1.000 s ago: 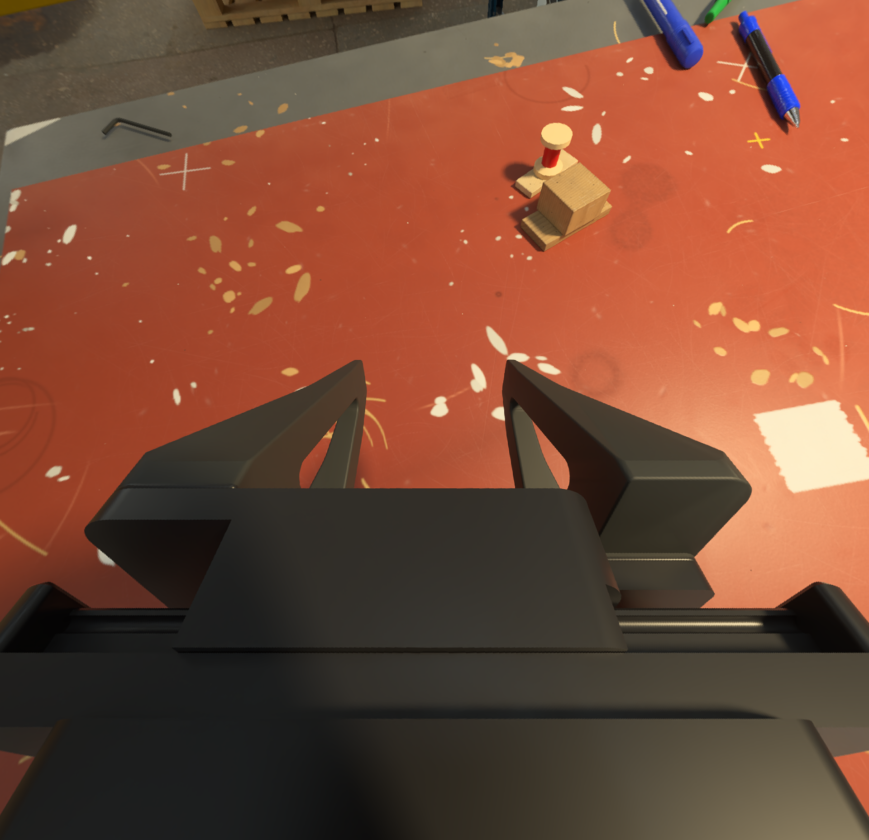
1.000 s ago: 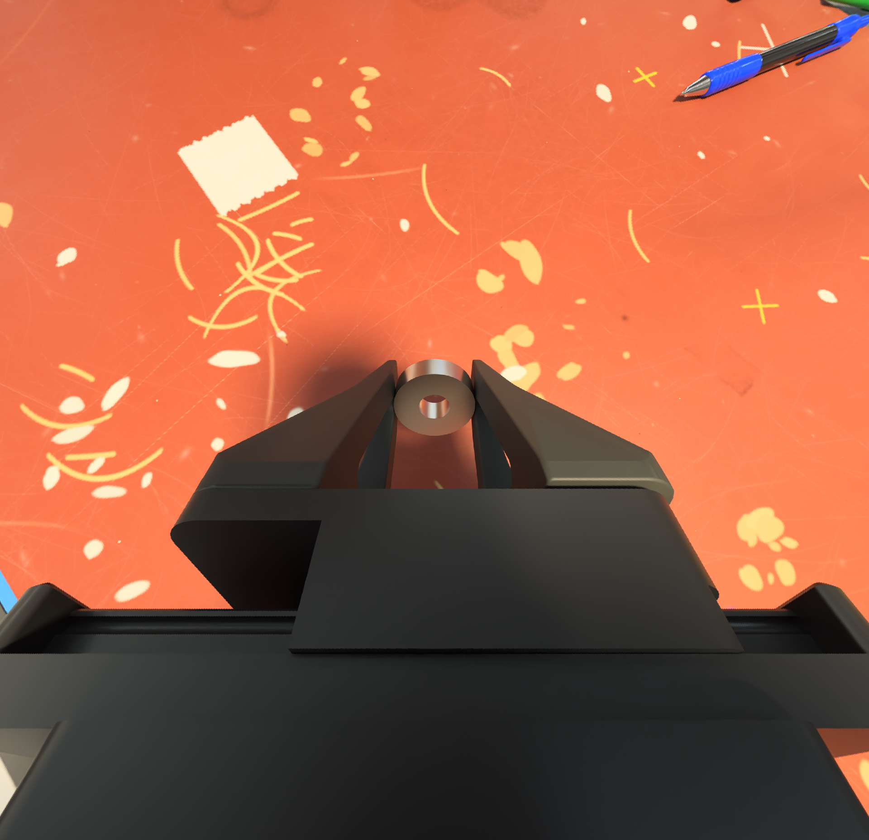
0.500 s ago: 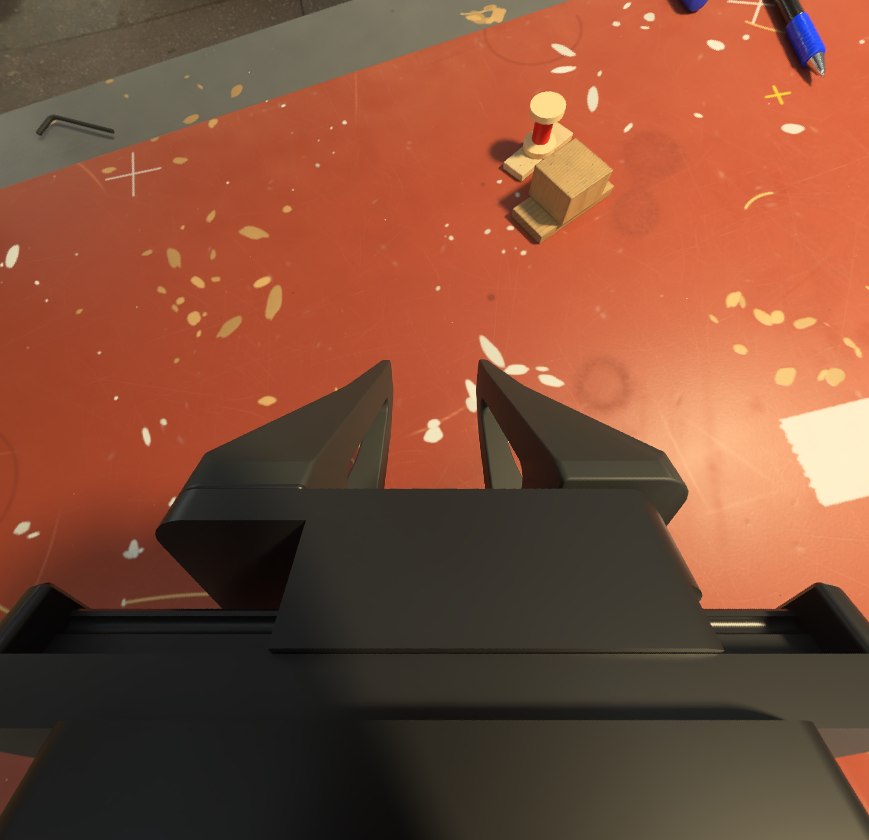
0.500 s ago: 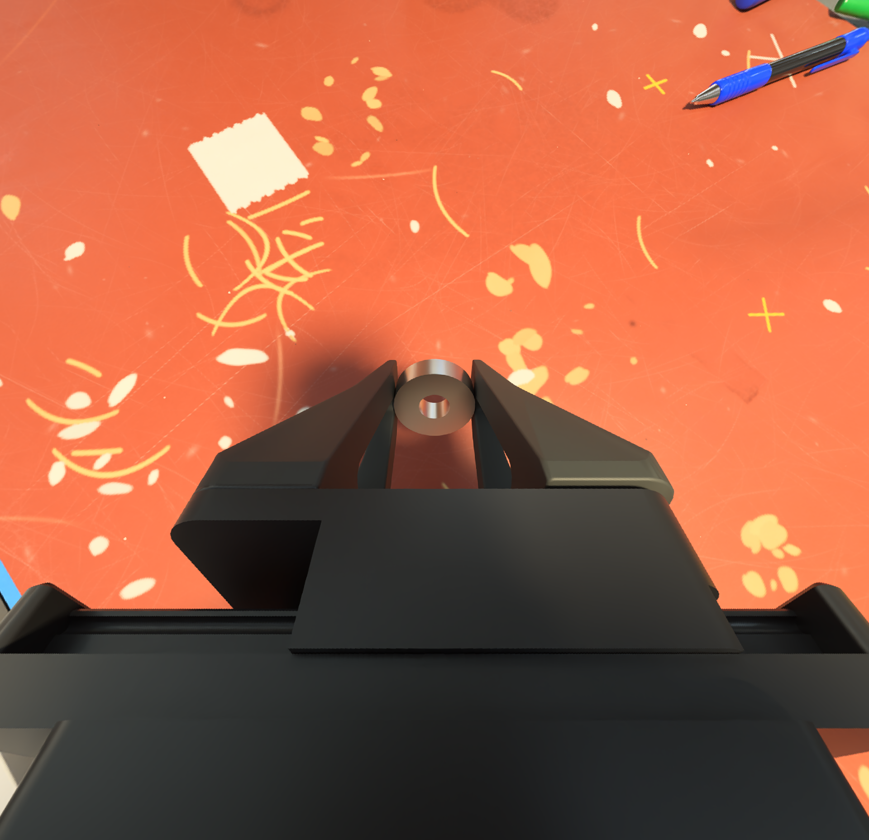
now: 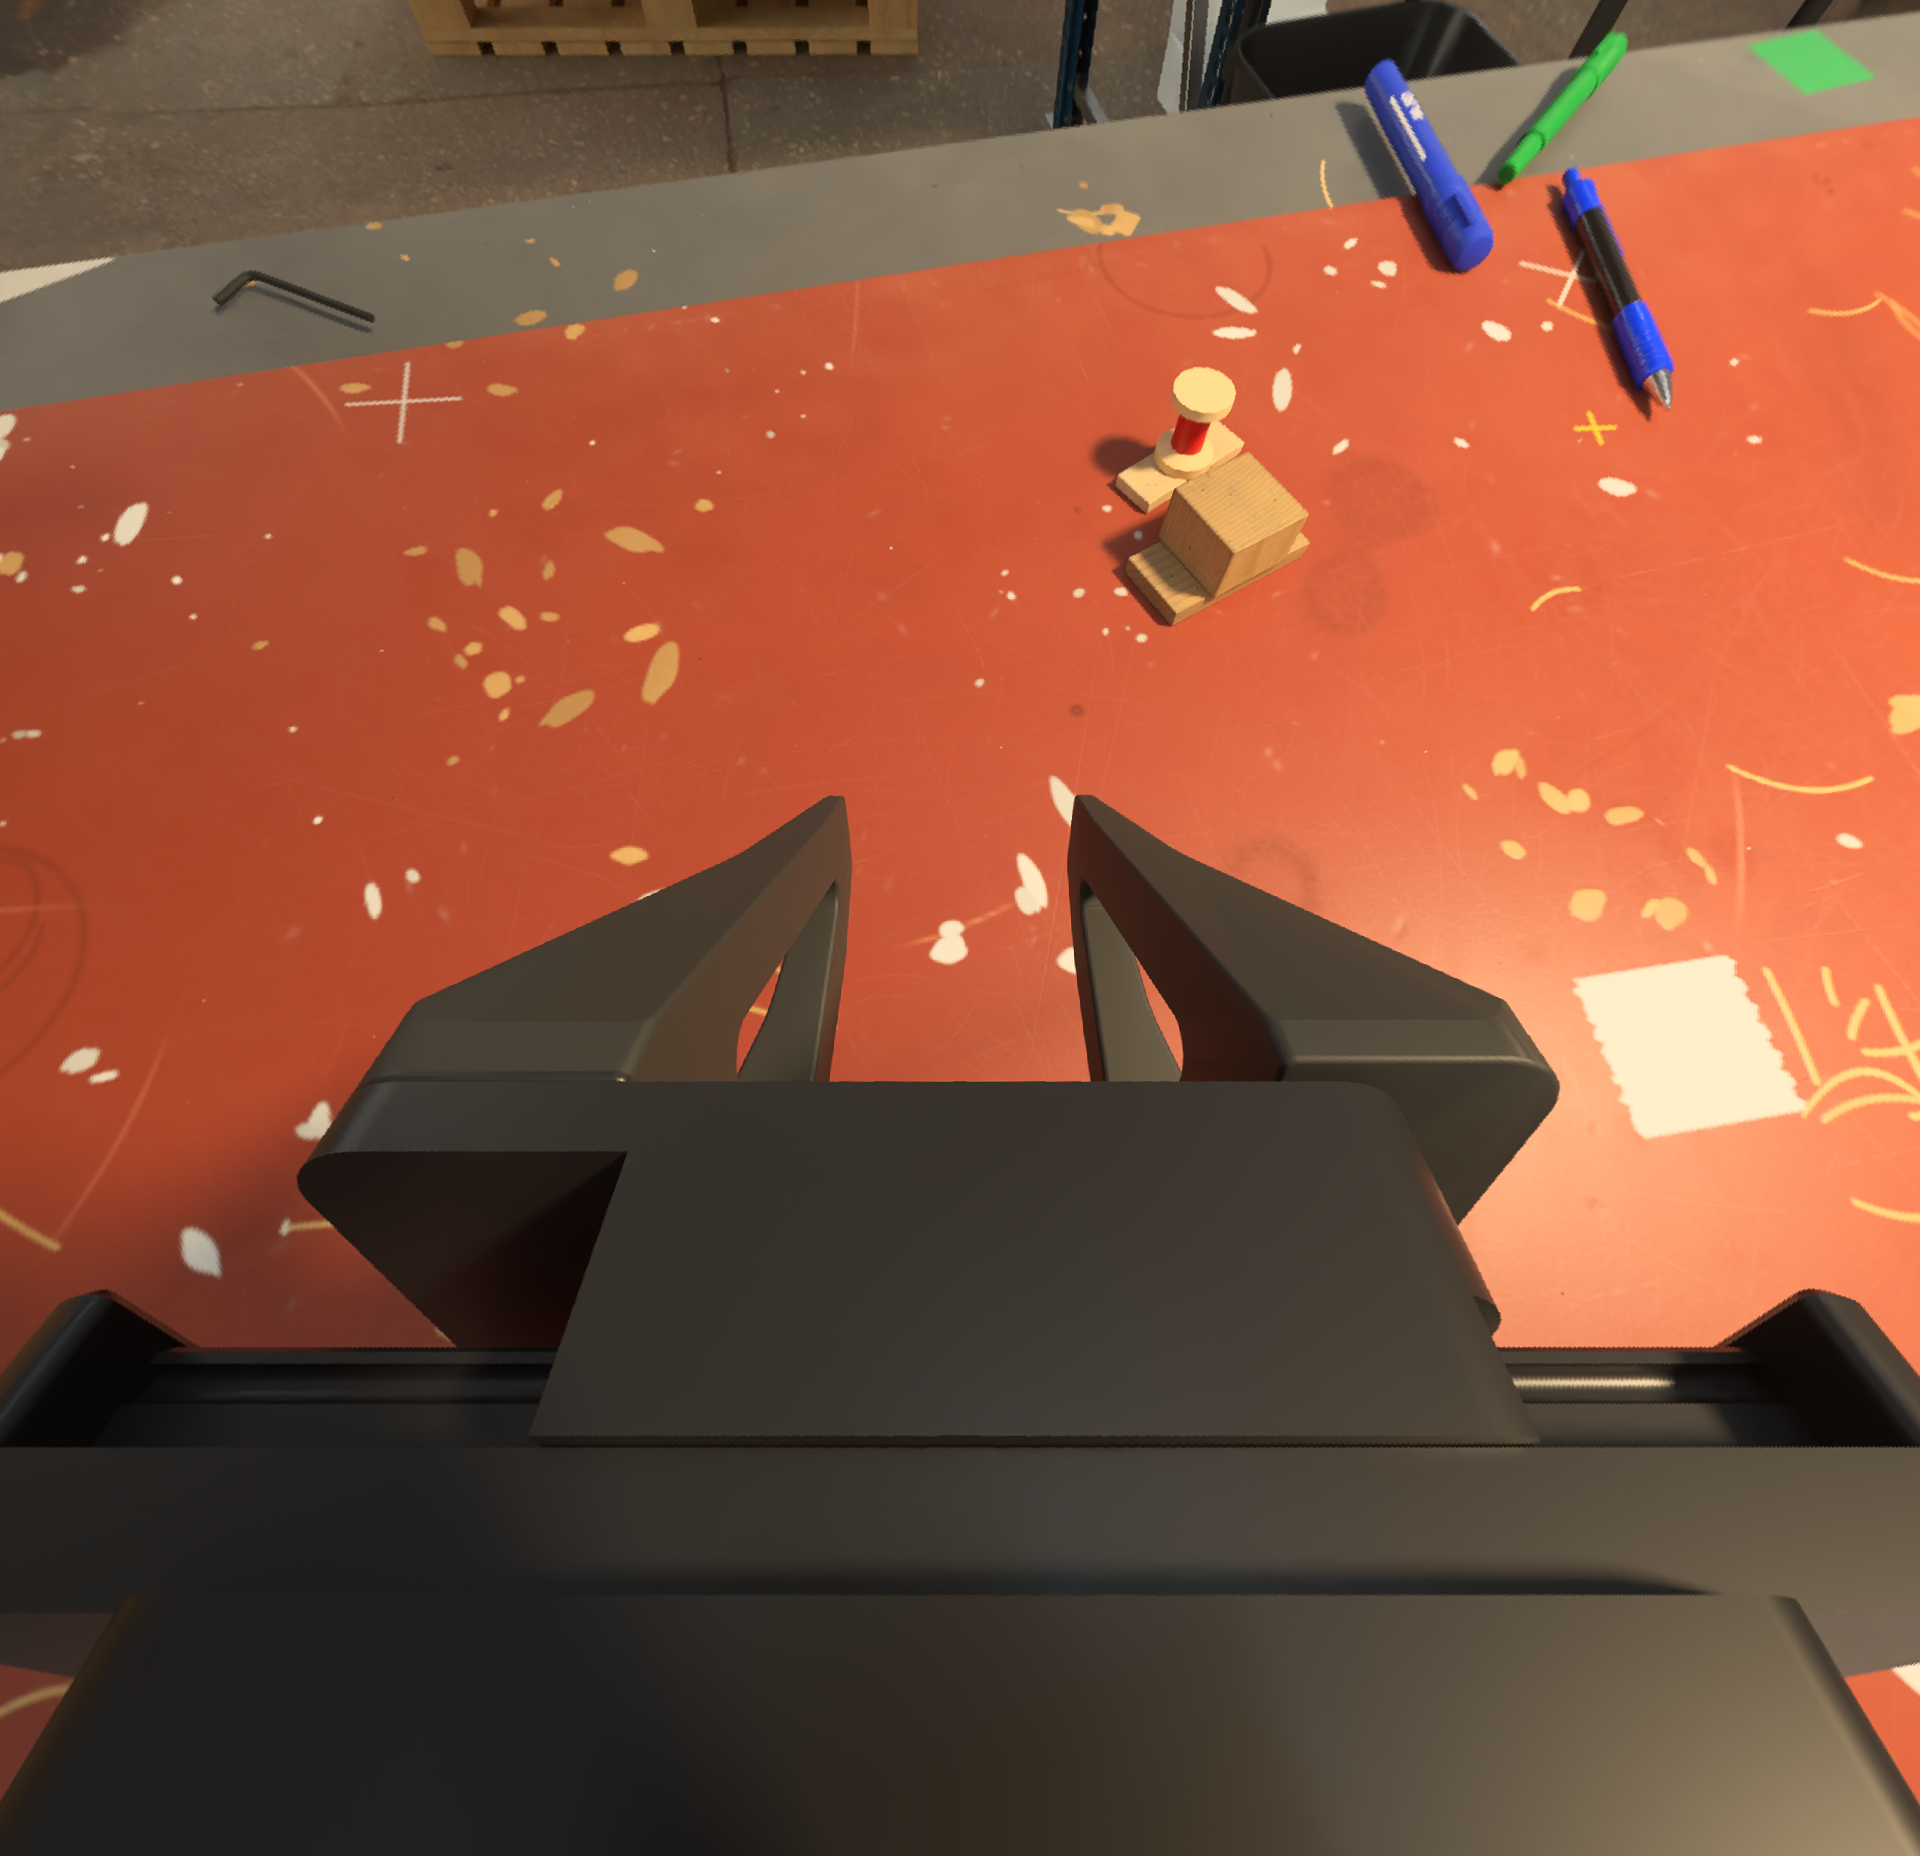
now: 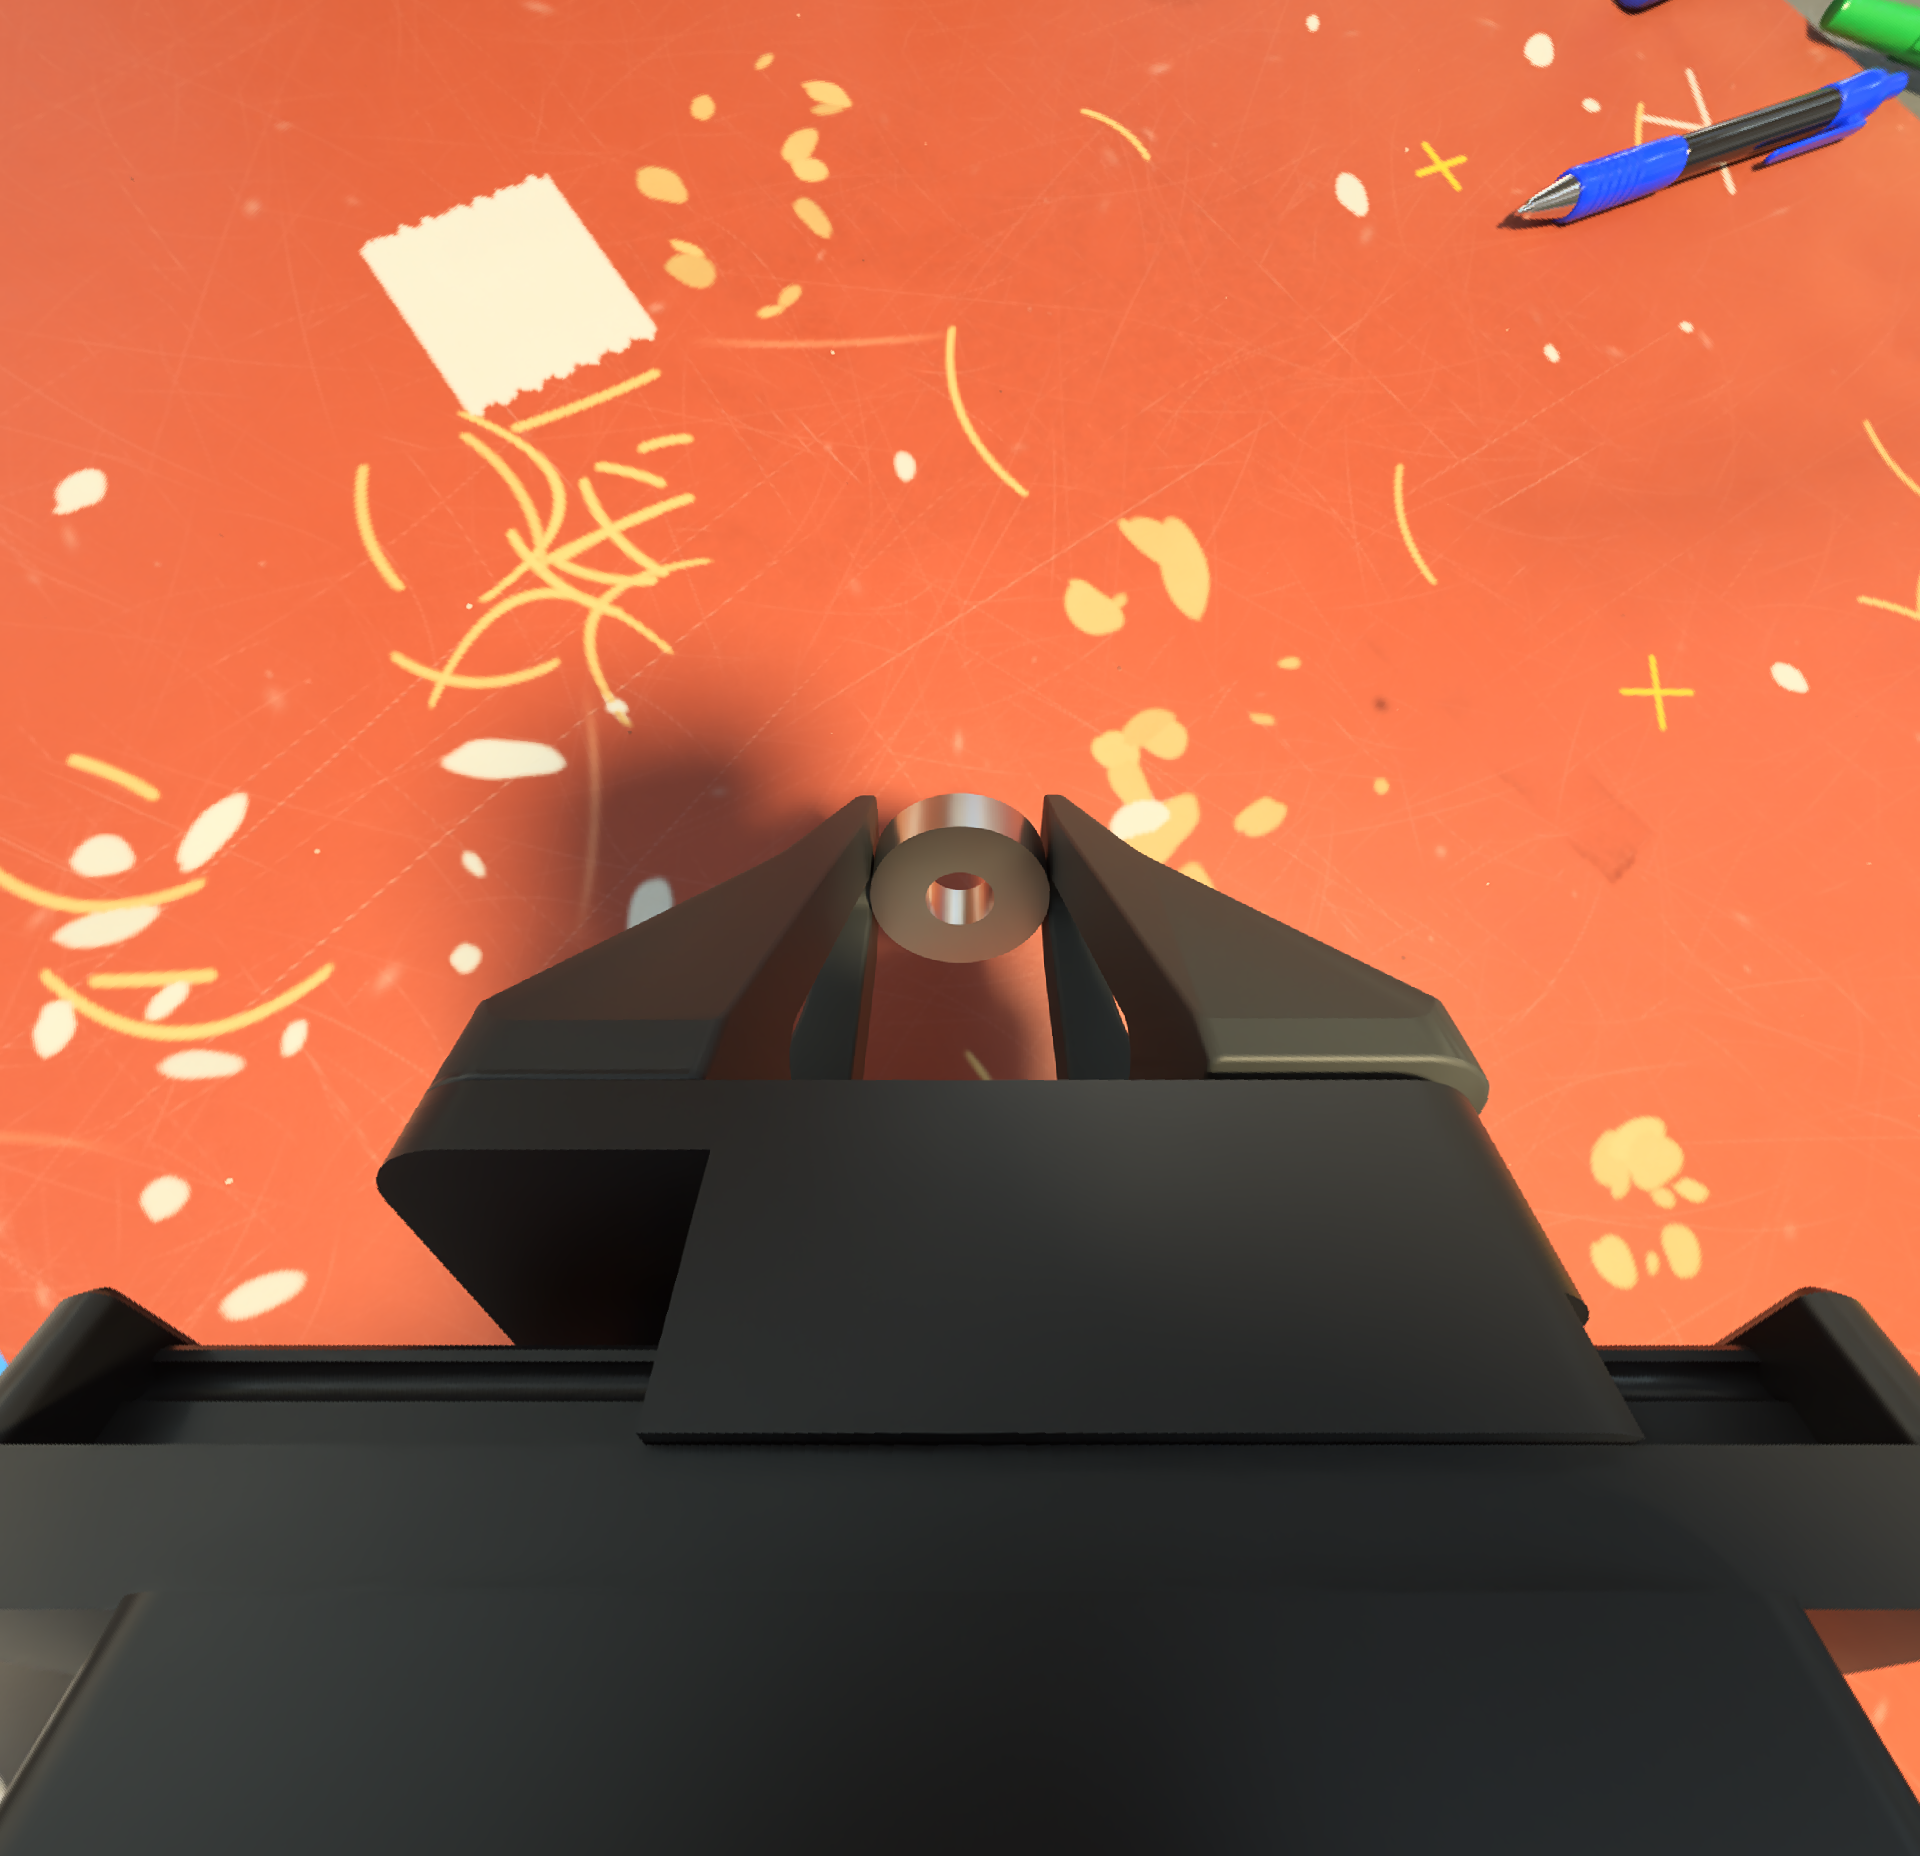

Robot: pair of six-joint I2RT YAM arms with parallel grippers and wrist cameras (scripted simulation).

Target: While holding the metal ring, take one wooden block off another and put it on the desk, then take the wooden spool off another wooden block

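Observation:
In the left wrist view a wooden cube (image 5: 1234, 533) stands on a flat wooden block (image 5: 1166, 580) on the red desk mat. Just behind it a wooden spool (image 5: 1197, 416) wound with red thread stands upright on a second, thinner flat block (image 5: 1148, 483). My left gripper (image 5: 958, 819) is open and empty, well in front of them and a little to their left. In the right wrist view my right gripper (image 6: 958, 819) is shut on the metal ring (image 6: 958, 887), held above the mat with its hole facing the camera.
A blue marker (image 5: 1429, 167), a green marker (image 5: 1558, 123) and a blue pen (image 5: 1619, 287) lie at the mat's far right edge; the pen also shows in the right wrist view (image 6: 1704, 146). A black hex key (image 5: 291, 300) lies on the grey desk rim at far left. A pale square patch (image 5: 1688, 1046) marks the mat.
My left gripper narrowed and tilted down half a second ago, then opened wider again and tilted back up, showing the desk's far edge. The right gripper drifted slightly, still holding the ring.

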